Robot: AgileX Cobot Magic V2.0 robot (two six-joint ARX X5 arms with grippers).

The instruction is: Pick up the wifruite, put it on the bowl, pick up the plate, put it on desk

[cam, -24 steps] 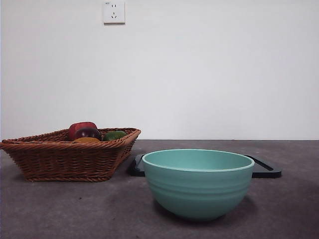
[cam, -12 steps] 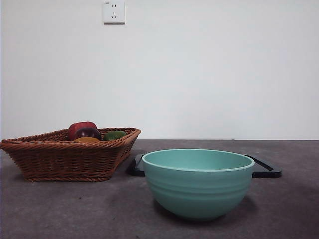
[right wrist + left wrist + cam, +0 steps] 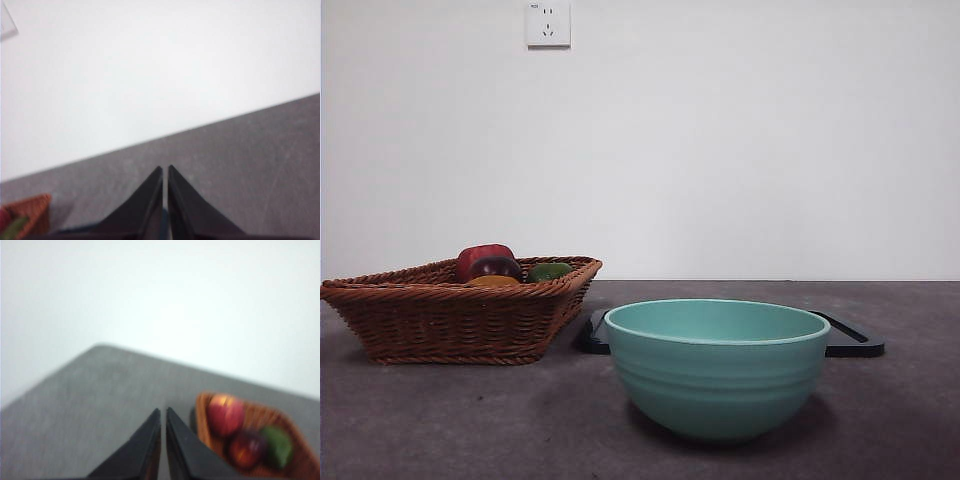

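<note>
The wifruite (image 3: 494,281) is a small orange-brown fruit lying low in a wicker basket (image 3: 450,325) at the left, half hidden by the basket's rim. The mint-green ribbed bowl (image 3: 717,366) stands near and in the middle on the dark grey desk (image 3: 440,420). A flat black plate (image 3: 850,340) lies behind the bowl, mostly hidden by it. Neither arm shows in the front view. My left gripper (image 3: 163,412) is shut and hangs high beside the basket (image 3: 250,437). High over the bare desk (image 3: 260,160), my right gripper (image 3: 165,170) is shut on nothing.
Beside the wifruite in the basket lie a red fruit (image 3: 480,258), a dark purple fruit (image 3: 498,267) and a green fruit (image 3: 551,271). A white wall with a socket (image 3: 548,24) closes off the back of the desk.
</note>
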